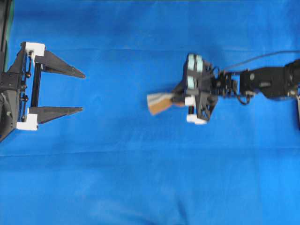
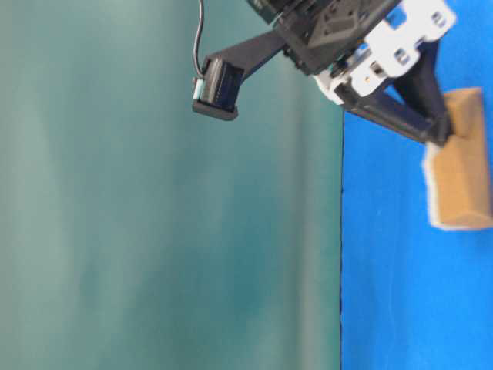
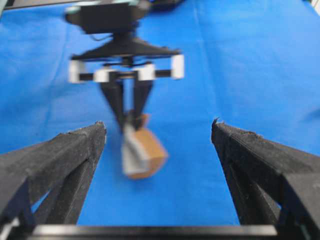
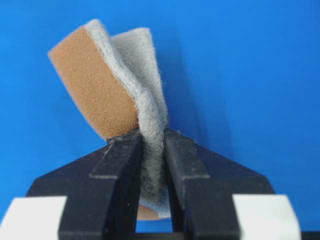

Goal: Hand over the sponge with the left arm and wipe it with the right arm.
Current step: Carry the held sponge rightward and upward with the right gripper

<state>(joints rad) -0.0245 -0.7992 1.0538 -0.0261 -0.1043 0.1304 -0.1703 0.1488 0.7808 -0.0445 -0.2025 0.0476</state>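
Left wrist view, nearest first: left gripper [image 3: 157, 132] with jaws spread wide and nothing between them, black textured fingers [image 3: 75, 150] framing the scene. Beyond them — the sponge [image 3: 142, 152], blurred, held tilted by the right gripper [image 3: 129, 120] down at the blue tabletop [image 3: 240, 75].

Right wrist view: jaws clenched on one edge of the sponge [image 4: 112, 85]; the grey-white fuzzy layer is pinched and creased between the fingers, the orange-brown layer faces left.

Overhead: left gripper [image 1: 83, 92] at the left edge, well apart from the sponge [image 1: 159, 102] — the latter sticks out leftward from the right arm [image 1: 262, 82], near mid-tabletop.
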